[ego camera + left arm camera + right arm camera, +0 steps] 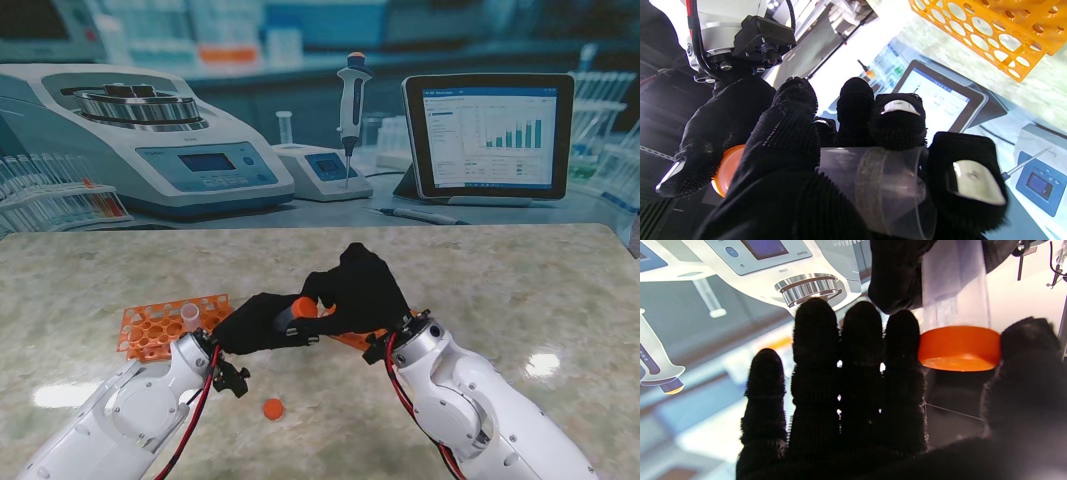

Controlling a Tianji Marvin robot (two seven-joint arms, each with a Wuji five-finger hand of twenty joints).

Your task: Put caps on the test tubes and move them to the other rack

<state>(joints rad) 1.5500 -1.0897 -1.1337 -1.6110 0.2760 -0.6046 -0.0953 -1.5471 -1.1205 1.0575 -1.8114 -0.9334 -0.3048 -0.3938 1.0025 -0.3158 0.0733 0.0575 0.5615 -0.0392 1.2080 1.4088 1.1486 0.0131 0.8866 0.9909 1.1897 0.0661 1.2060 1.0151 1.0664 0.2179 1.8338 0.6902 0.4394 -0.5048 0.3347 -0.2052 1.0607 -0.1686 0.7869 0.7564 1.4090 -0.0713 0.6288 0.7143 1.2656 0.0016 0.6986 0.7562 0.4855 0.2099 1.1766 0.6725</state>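
Far left: orange rack (172,325) with one uncapped tube (190,316) standing in it, waiting its turn; loose spare cap (273,408) on table nearer to me. Centre: left hand (262,323) wrapped round clear test tube (880,186), held off the table, likely so the mouth faces the other hand. Right: right hand (358,290) pinching orange cap (959,348) between thumb and index, seated on tube mouth, probably mid-capping.

My left hand (813,173) has its black-gloved fingers (783,140) wrapped around a clear test tube (887,186). At its nine o'clock end, an orange cap (727,166) shows beside my right hand (716,133). An orange rack (990,33) lies toward one o'clock.
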